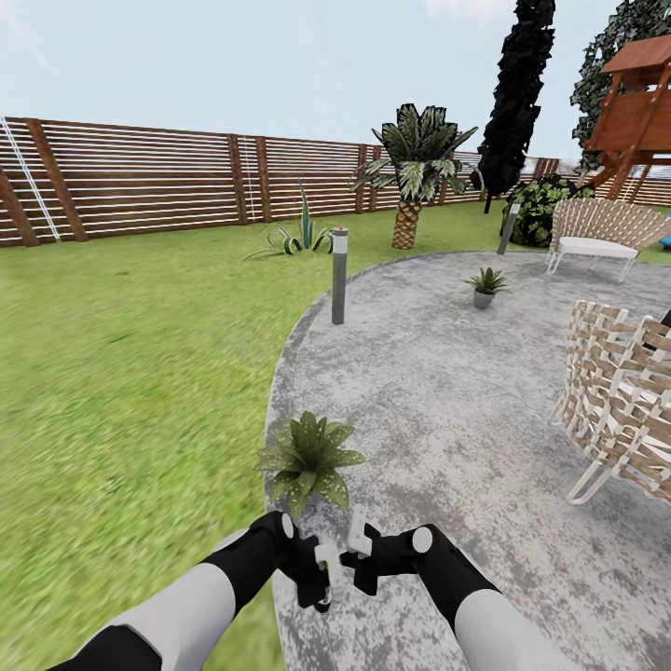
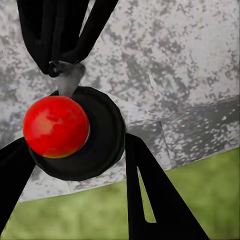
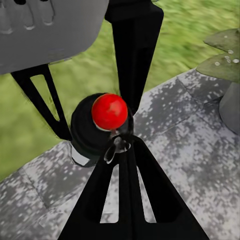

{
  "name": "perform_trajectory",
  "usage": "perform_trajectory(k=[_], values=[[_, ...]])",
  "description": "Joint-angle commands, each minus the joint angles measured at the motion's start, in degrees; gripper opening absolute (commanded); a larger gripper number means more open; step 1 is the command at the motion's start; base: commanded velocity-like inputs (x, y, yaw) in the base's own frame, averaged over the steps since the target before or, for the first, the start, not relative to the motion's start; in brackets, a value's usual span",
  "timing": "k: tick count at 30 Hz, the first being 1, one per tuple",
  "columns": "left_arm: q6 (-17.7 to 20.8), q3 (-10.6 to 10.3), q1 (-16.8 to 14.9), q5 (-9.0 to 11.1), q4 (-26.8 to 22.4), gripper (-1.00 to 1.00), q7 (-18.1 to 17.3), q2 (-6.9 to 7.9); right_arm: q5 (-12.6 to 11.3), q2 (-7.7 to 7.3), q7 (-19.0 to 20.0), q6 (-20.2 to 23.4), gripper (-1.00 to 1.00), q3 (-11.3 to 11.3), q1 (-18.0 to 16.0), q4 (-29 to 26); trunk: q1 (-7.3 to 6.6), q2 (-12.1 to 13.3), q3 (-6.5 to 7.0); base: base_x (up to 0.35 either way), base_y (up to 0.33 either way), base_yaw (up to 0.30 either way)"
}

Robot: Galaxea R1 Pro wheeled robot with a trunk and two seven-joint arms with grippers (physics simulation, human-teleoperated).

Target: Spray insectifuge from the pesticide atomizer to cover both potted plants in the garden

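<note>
My two grippers meet low in the head view, just in front of the nearer potted plant (image 1: 308,458). The left gripper (image 1: 321,570) is shut on the pesticide atomizer (image 2: 97,145), whose dark round body carries a red ball (image 2: 55,126) on top. The fingers (image 2: 147,200) flank that body. My right gripper (image 3: 120,143) is shut, its tips against a small pale piece (image 2: 70,80) at the atomizer's (image 3: 82,131) head. The plant's speckled leaves (image 3: 222,55) and grey pot (image 3: 231,107) lie close by. The second potted plant (image 1: 485,282) stands farther back on the patio (image 1: 438,373).
A grey bollard lamp (image 1: 339,277) stands at the patio's left edge, another (image 1: 508,228) at the back. Wicker seats (image 1: 620,410) (image 1: 596,238) are on the right. Lawn (image 1: 130,373) lies to the left, with an agave (image 1: 303,238), palm (image 1: 415,177) and slat fence (image 1: 140,177) behind.
</note>
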Motion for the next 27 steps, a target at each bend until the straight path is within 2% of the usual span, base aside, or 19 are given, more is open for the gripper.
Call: perform_trajectory(k=[1,7,12,19,23,27], values=[[0.5,0.0,0.0,-0.1,-0.5,-1.0,-0.3,0.0,0.5,0.08,0.3,-0.3,-1.0,-0.5,0.0,-0.1,-0.01,0.0,-0.05,0.0,0.0,0.0],[0.5,0.0,0.0,0.0,-0.8,-1.0,-0.3,0.0,0.5,0.08,0.3,-0.3,-1.0,-0.5,0.0,-0.1,-0.01,0.0,-0.05,0.0,0.0,0.0],[0.4,0.0,0.0,1.1,-0.8,-1.0,-0.3,0.0,0.5,0.08,0.3,-0.2,-1.0,-0.5,0.0,-0.1,-0.01,0.0,-0.05,0.0,0.0,0.0],[0.4,0.0,0.1,1.1,-0.7,-1.0,-0.3,0.14,0.5,0.08,0.3,-0.2,-1.0,-0.5,0.0,-0.1,-0.01,0.0,-0.05,0.0,0.0,0.0],[0.2,0.2,0.2,1.0,0.0,-1.0,-0.5,1.11,0.6,0.08,0.3,-0.2,-1.0,-0.5,0.0,-0.1,-0.01,0.0,-0.05,0.0,0.0,0.0],[0.1,0.2,0.3,1.0,0.2,-1.0,-0.6,3.68,0.7,0.08,0.3,-0.2,-1.0,-0.5,0.0,0.0,-0.01,0.0,-0.05,0.0,0.0,0.0]])
